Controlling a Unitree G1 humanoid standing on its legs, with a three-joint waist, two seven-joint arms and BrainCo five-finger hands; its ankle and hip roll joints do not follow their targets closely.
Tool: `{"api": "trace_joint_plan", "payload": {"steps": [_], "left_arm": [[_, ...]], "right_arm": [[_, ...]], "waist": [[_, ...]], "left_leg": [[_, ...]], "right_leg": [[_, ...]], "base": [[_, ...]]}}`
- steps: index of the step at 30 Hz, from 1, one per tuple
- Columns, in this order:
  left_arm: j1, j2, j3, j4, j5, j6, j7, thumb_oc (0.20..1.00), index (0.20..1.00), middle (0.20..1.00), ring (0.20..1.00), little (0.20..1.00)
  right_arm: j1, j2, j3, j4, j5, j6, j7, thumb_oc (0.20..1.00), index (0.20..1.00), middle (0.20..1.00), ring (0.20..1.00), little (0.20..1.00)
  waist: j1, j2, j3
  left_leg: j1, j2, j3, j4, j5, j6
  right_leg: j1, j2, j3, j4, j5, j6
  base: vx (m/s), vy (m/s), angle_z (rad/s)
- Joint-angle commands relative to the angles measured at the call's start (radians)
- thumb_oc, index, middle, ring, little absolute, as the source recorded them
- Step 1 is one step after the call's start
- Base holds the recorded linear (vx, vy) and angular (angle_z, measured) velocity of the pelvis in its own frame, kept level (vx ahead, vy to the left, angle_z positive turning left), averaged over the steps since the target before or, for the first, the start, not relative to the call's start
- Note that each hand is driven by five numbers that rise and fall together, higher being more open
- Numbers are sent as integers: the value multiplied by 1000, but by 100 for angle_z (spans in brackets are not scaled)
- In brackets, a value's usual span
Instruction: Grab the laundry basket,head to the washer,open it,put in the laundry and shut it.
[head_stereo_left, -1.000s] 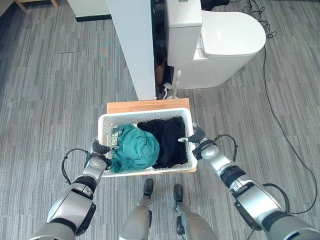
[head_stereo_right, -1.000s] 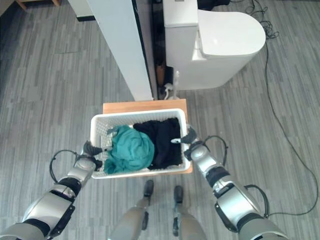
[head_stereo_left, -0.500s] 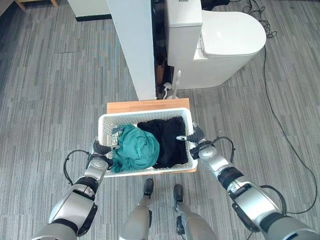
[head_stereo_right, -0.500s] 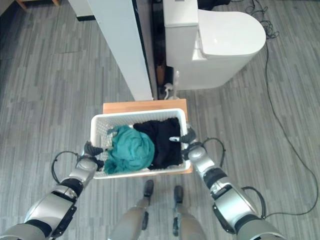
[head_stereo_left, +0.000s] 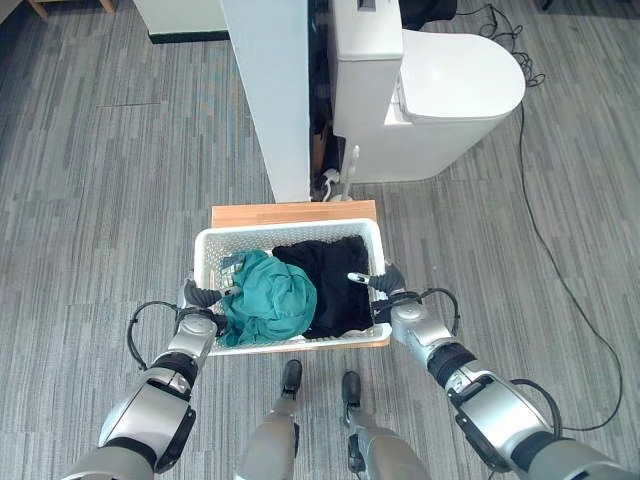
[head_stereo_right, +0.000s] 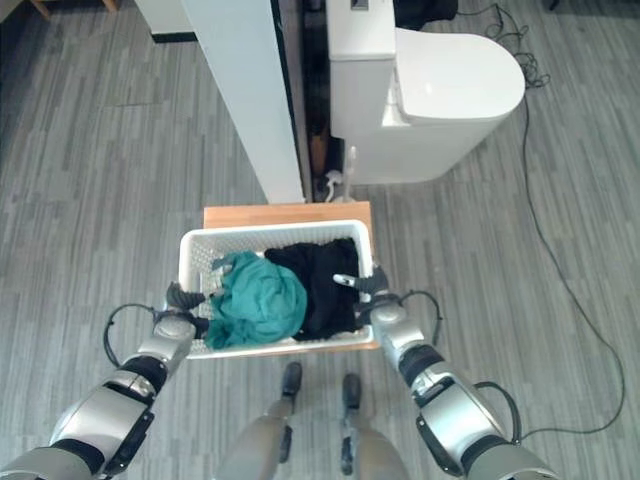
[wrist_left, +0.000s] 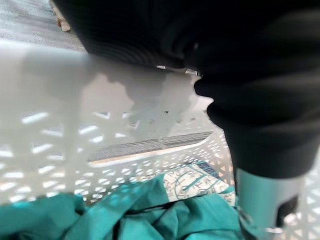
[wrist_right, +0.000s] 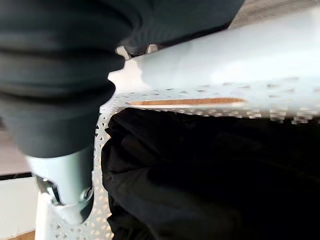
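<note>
Looking down, left eye: white laundry basket (head_stereo_left: 205, 262) sits on a low wooden stand (head_stereo_left: 292, 212) near a toilet (head_stereo_left: 440, 100); teal cloth (head_stereo_left: 268, 297) beside black cloth (head_stereo_left: 325, 280) inside.
Right eye: left hand (head_stereo_right: 178, 305) at the basket's left side; right hand (head_stereo_right: 366, 290) at its right rim.
Left wrist: thumb hooked over the rim; hand open at the basket.
Right wrist: thumb inside the wall; hand open at the rim.

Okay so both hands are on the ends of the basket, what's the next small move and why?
Probably close both hands on the white laundry basket's rim, to lift it straight up off the wooden stand. The left hand and right hand sit at its opposite short ends, thumbs over the rim, and it rests level with the green and black clothes inside.
</note>
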Motion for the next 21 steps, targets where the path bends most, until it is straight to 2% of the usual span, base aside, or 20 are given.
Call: {"api": "trace_joint_plan", "payload": {"steps": [1, 7, 9, 21], "left_arm": [[-88, -95, -76, 70, -13, 5, -42, 1000, 1000, 1000, 1000, 1000], [-109, -114, -91, 88, -26, 12, -58, 1000, 1000, 1000, 1000, 1000], [-124, -123, -83, 103, -75, 19, -76, 1000, 1000, 1000, 1000, 1000], [-160, -150, -98, 143, -99, 32, -96, 1000, 1000, 1000, 1000, 1000]], "right_arm": [[-32, 84, -11, -9, 52, -66, 7, 1000, 1000, 1000, 1000, 1000], [-56, 94, 13, 36, 85, -55, 32, 1000, 1000, 1000, 1000, 1000], [-73, 91, 18, 51, 94, -43, 38, 1000, 1000, 1000, 1000, 1000], [-119, 105, 22, 124, 74, -26, 41, 1000, 1000, 1000, 1000, 1000]], "waist": [[24, 8, -8], [28, 2, -5], [27, -1, -2], [28, -22, 6]], "left_leg": [[-39, 39, 12, 2, -24, -34], [-50, 36, 10, 2, -19, -34], [-57, 37, 9, 2, -17, -34], [-89, 44, 2, 2, -8, -36]], "right_leg": [[-26, -157, -43, -2, 9, 130], [-35, -158, -45, -2, 15, 130], [-41, -158, -45, -2, 18, 130], [-73, -150, -38, -2, 30, 129]], "base": [[0, 0, 0], [0, 0, 0], [0, 0, 0], [-8, 0, 3]]}}
